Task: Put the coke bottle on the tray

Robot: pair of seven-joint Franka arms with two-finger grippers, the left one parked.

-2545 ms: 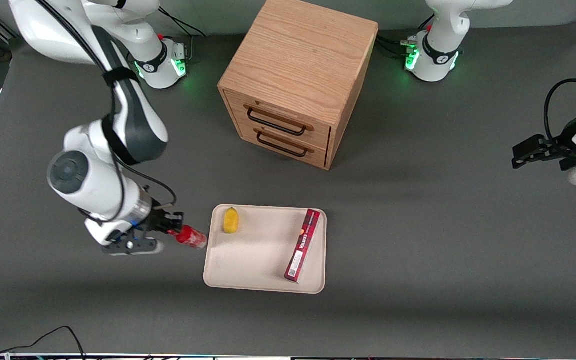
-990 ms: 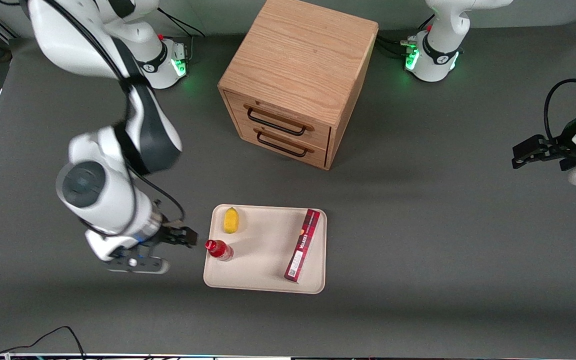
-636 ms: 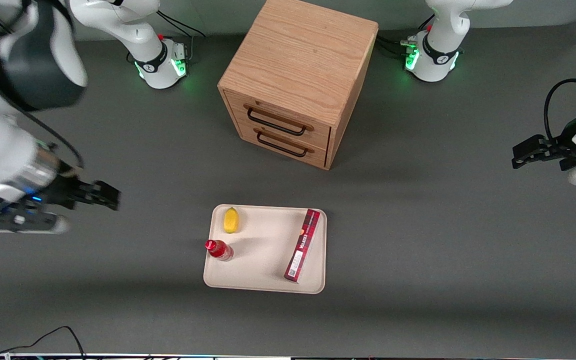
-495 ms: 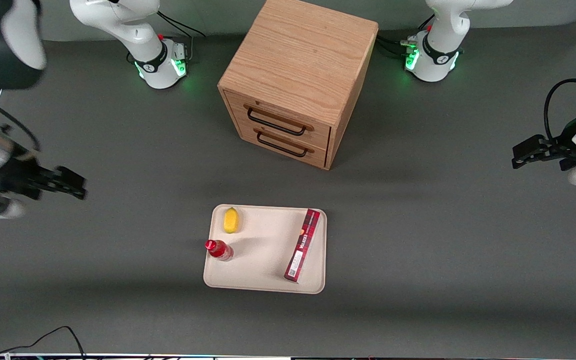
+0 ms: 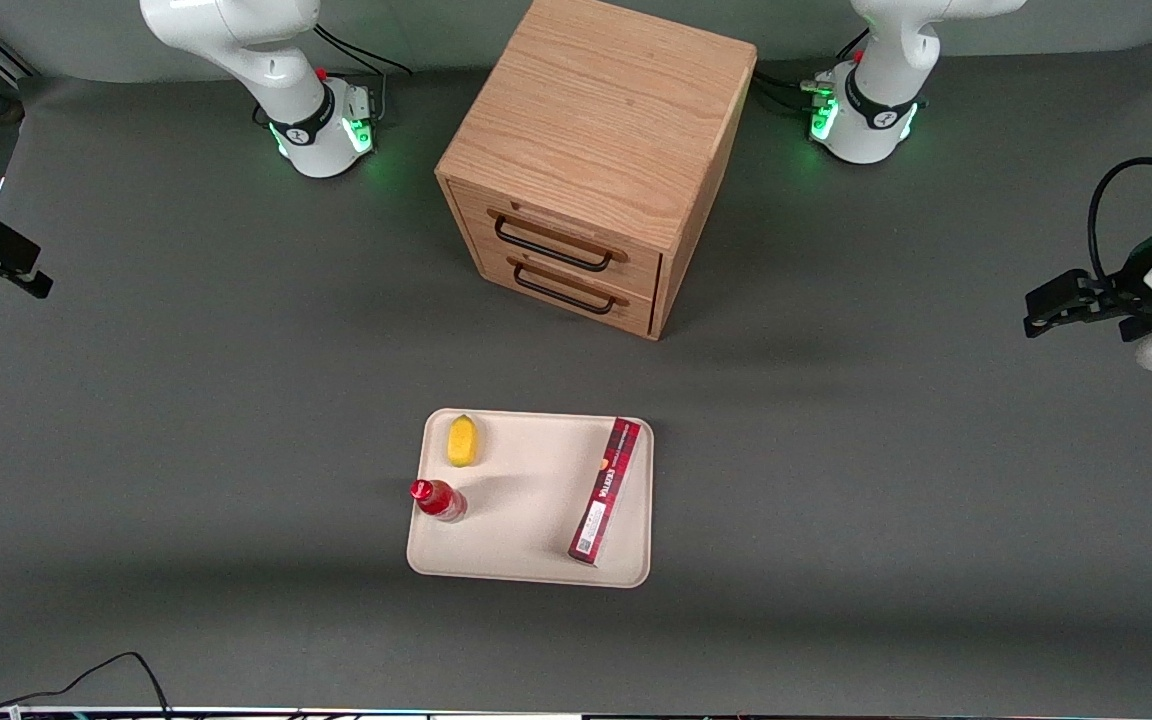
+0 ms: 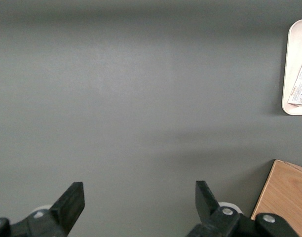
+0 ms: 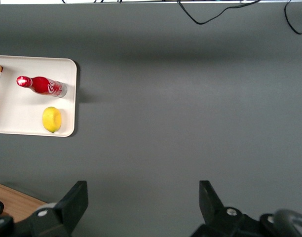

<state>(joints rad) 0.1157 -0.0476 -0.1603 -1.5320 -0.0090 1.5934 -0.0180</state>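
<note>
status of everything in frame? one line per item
coke bottle: on its side on the tray near its rim, free of any grip
tray: flat on the table, holding bottle, lemon and box
lemon: on the tray, farther from the front camera than the bottle
red box: lying flat on the tray
drawer cabinet: both drawers shut
right end effector: open, empty, far off toward the working arm's end

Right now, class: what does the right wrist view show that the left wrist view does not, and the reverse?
Right wrist only: bottle lying on the tray beside the lemon, cables, and the open tool, far off at the working arm's end. Left wrist only: the box's label. Both: tray, table, cabinet corner.
</note>
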